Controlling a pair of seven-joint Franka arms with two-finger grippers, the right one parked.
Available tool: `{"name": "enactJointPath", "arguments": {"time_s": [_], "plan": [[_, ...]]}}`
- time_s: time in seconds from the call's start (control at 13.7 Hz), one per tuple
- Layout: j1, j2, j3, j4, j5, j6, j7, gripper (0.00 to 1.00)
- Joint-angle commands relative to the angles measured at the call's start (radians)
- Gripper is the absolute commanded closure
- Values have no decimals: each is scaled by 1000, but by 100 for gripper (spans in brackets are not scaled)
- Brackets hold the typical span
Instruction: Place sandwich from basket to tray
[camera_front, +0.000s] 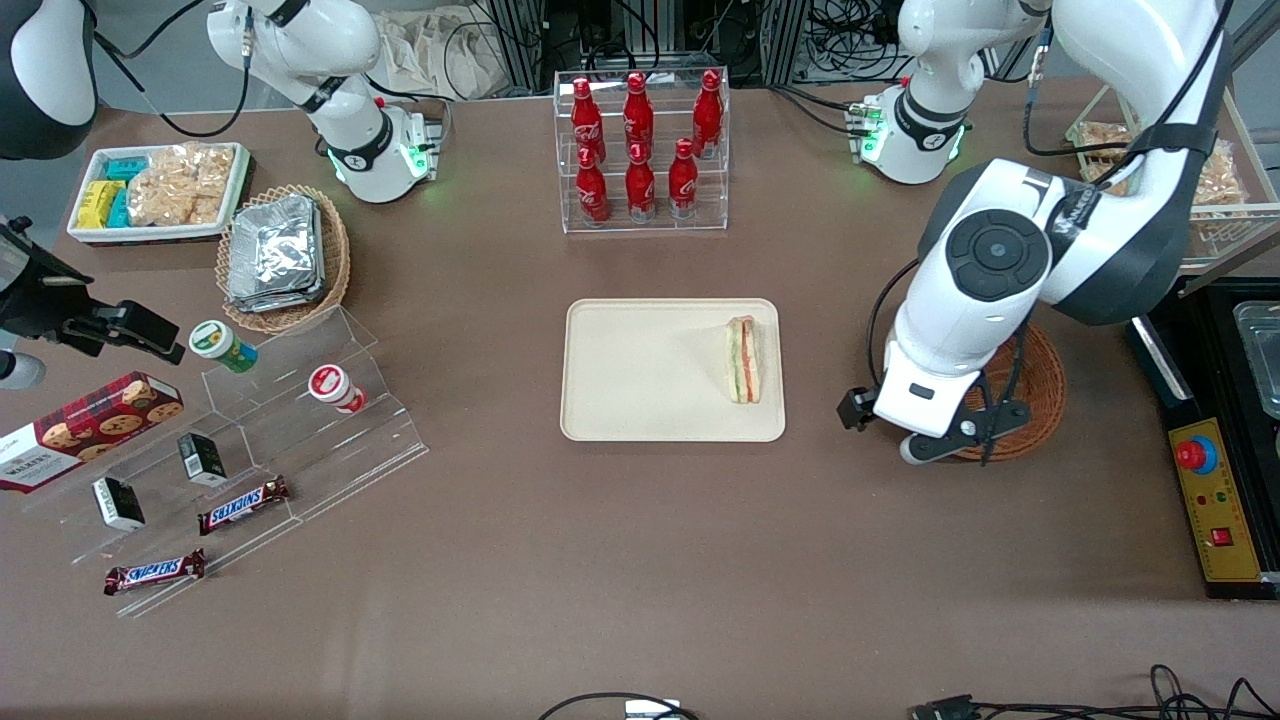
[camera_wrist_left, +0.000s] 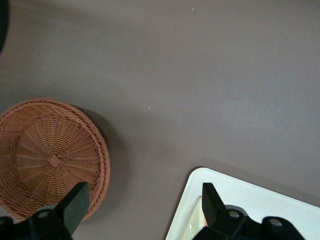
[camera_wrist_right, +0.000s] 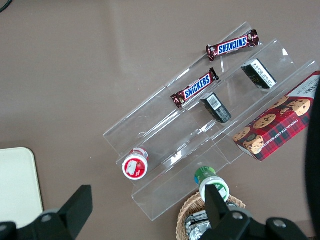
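The sandwich (camera_front: 742, 360) lies on the cream tray (camera_front: 650, 372), near the tray's edge toward the working arm's end, its orange and green layers showing. The reddish-brown basket (camera_front: 1040, 392) is partly covered by the arm in the front view. In the left wrist view the basket (camera_wrist_left: 50, 155) is empty. My gripper (camera_wrist_left: 142, 205) hangs open above the bare table between the basket and the tray (camera_wrist_left: 250, 200), with nothing between its fingers. A sliver of the sandwich (camera_wrist_left: 194, 226) shows beside one fingertip (camera_wrist_left: 210, 200).
A clear rack of red bottles (camera_front: 640, 150) stands farther from the front camera than the tray. Toward the parked arm's end are a tan basket of foil packets (camera_front: 283, 258), a white snack tub (camera_front: 155, 190) and a clear stepped stand (camera_front: 250, 440). A control box (camera_front: 1215, 500) lies at the working arm's end.
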Motion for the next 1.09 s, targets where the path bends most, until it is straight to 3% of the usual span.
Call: {"name": "enactJointPath", "arguments": {"time_s": [0.0,0.15,0.36,0.73,1.02], "plan": [[48,-26,-3,24,-64,-54,105,0],[39,-87,59,12,-125,-70,212,0],[-36,-223,266,-47,-273,-74,399,0],[-130,-391,556,-75,-373,-231,769,0],[-156,-458,603,-81,-373,-295,874,0]]}}
